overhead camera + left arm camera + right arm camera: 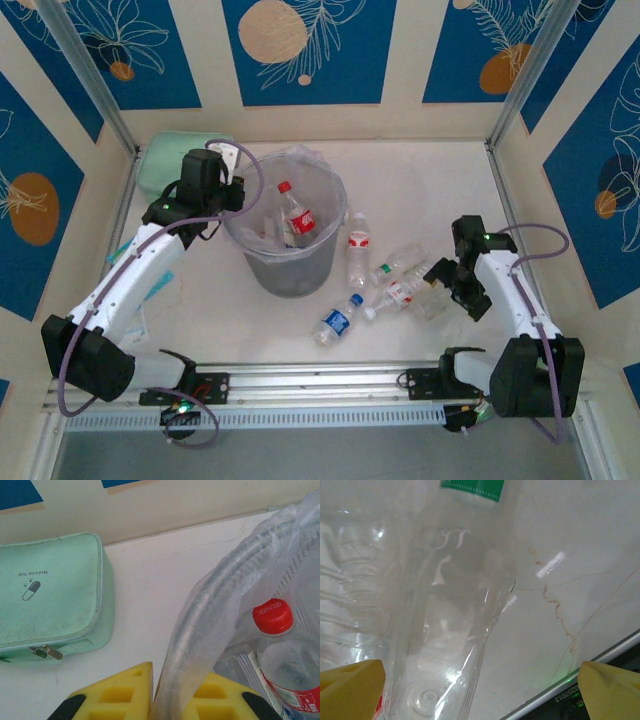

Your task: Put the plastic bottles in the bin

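Top external view: one red-capped bottle [297, 215] sits in the bin [290, 275], whose rim the left hand [232, 195] pinches; roughly five bottles [357, 250] wait at its four o'clock, the right hand [450, 282] spread around one.

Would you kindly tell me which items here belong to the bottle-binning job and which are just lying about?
Job: round translucent grey bin; red-capped clear plastic bottle inside it; clear plastic bottles lying beside it.
Lying about: mint-green zip pouch.
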You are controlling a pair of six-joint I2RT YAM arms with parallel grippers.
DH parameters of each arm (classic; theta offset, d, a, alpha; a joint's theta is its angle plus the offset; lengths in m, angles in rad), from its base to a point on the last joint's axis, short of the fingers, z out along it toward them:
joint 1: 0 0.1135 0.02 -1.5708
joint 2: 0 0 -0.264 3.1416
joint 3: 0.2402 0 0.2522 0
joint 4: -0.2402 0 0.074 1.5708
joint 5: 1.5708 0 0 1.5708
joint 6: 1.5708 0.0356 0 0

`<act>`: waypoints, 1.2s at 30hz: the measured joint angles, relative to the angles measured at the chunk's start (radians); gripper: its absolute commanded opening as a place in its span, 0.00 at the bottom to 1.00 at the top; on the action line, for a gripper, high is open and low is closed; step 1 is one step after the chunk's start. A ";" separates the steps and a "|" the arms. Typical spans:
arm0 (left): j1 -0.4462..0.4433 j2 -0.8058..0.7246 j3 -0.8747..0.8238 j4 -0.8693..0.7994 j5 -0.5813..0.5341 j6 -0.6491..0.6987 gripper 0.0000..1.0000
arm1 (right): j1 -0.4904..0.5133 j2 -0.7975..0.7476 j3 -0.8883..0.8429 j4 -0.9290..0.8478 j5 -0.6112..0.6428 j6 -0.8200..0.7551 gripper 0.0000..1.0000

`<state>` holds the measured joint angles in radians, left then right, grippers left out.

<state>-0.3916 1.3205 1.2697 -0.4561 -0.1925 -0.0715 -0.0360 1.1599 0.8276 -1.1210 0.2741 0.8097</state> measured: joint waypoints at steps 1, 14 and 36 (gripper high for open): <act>0.000 0.000 0.000 0.000 0.000 0.000 0.00 | -0.008 0.000 -0.012 0.015 -0.014 0.003 0.99; 0.000 0.001 0.001 0.000 0.000 0.000 0.00 | -0.092 0.005 -0.130 0.193 -0.139 0.019 0.93; -0.002 0.004 0.003 0.000 -0.001 0.001 0.00 | -0.097 0.024 -0.150 0.250 -0.151 0.018 0.53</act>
<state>-0.3931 1.3243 1.2724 -0.4561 -0.1932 -0.0708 -0.1333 1.1839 0.6773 -0.8707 0.1234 0.8276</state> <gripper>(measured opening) 0.155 0.534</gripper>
